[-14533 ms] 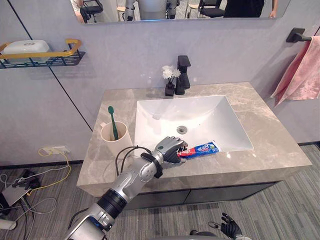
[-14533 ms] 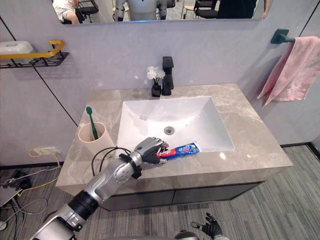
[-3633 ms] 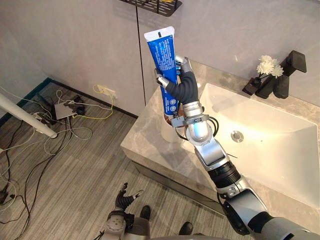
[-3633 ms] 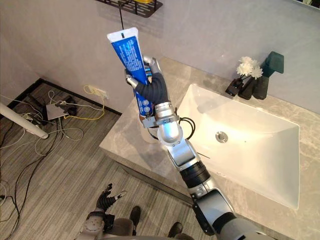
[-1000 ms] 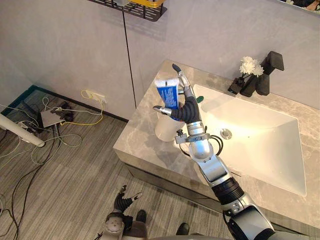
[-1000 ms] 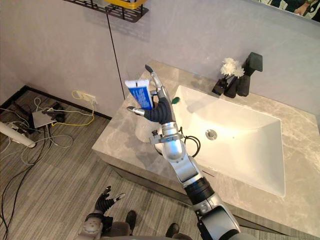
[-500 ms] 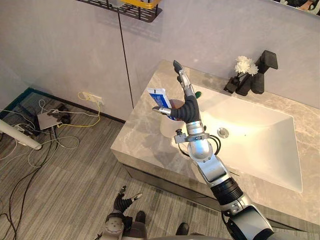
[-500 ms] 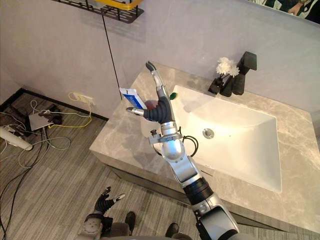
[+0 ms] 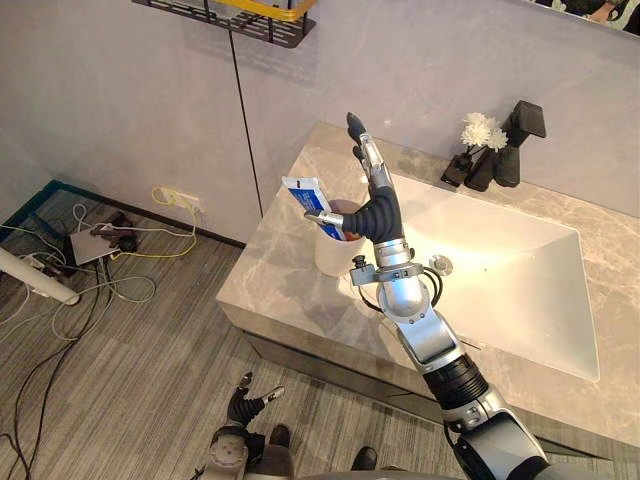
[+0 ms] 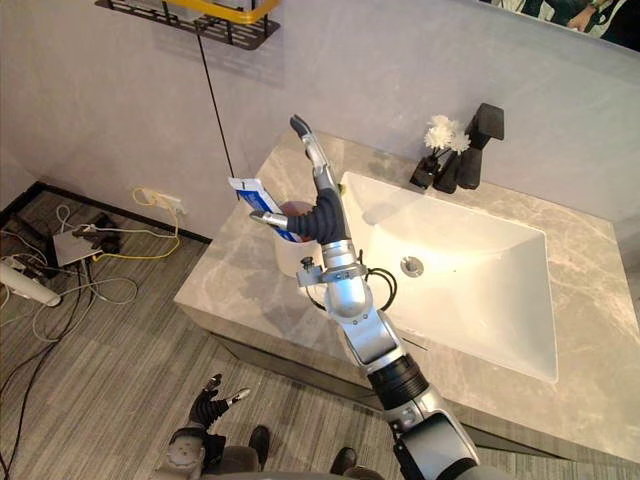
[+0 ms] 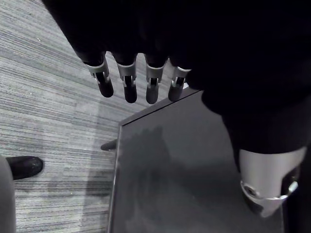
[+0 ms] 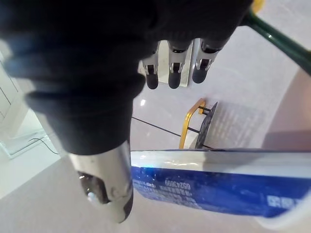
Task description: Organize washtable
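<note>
Toothpaste tube (image 9: 300,191) standing tilted in the cup (image 9: 326,256) on the counter (image 9: 262,285) beside the sink (image 9: 510,270), flat end out past the rim, away from the basin. Green toothbrush (image 12: 275,39) close by. Right hand (image 9: 380,216) just above the cup, fingers straight and spread wide, thumb near the tube, gripping nothing. Left hand (image 9: 243,398) down low over the floor, fingers relaxed, empty.

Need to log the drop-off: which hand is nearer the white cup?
Right. The right hand, fingers straight, is just over the cup; the left hand hangs low near the floor, well below it.
</note>
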Robot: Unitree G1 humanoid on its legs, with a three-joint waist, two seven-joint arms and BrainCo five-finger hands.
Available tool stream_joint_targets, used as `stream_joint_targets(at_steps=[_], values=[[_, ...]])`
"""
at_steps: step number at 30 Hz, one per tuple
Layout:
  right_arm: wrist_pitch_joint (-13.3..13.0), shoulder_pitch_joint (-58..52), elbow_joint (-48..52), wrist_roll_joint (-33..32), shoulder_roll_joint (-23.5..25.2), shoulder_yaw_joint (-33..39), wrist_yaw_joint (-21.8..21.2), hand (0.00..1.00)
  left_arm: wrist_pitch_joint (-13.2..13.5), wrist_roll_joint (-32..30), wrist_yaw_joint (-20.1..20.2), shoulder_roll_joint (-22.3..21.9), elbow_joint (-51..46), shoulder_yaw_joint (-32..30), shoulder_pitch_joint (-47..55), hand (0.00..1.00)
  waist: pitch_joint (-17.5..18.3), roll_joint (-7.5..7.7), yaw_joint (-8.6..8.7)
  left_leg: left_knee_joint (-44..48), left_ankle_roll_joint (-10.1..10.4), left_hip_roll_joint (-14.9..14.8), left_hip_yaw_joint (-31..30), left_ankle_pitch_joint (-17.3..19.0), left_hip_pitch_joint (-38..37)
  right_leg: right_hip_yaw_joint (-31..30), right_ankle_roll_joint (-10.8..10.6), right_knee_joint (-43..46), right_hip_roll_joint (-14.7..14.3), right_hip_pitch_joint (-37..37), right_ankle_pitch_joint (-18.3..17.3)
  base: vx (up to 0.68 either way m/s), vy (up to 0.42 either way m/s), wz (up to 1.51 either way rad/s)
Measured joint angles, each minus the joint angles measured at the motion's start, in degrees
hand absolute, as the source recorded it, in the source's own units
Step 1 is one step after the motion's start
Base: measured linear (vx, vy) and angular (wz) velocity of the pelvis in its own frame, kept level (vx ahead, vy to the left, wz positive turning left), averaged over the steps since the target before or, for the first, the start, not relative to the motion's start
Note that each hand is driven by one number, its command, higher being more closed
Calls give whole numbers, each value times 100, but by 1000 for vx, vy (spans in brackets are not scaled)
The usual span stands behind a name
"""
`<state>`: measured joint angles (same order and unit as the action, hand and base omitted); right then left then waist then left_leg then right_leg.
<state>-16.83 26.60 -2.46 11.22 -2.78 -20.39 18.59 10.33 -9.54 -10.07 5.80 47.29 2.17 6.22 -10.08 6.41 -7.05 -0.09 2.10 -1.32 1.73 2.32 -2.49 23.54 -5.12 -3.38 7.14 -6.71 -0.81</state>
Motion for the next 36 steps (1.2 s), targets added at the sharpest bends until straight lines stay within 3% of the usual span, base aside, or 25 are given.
stream_joint_targets(at_steps=[11,21,28,36], values=[[-5,174,210,-160,-156,1,-184,0,-3,2,10,1,-2,0,0,0,2,-4,5,0,0,-3,4,0,-2,0,6,-18,-8,-8,4,0,0,0],[-34,344,695,-687,-583,-10,-622,0,-6,50,135,3,-4,0,1,0,4,-4,13,0,0,-5,34,0,-19,-11,18,-19,-9,-9,14,0,0,0],[-82,575,1269,-838,-992,45,-670,0,-6,50,194,6,-1,0,29,0,56,-6,39,-3,0,-13,111,0,-25,-69,34,-83,-21,-4,80,0,0,-5],[-318,574,2246,-900,-1552,928,-741,0,-5,51,245,-8,12,-77,171,0,218,-28,239,-57,-3,-20,215,-3,-115,-166,30,-67,-21,-6,94,-16,5,-5]])
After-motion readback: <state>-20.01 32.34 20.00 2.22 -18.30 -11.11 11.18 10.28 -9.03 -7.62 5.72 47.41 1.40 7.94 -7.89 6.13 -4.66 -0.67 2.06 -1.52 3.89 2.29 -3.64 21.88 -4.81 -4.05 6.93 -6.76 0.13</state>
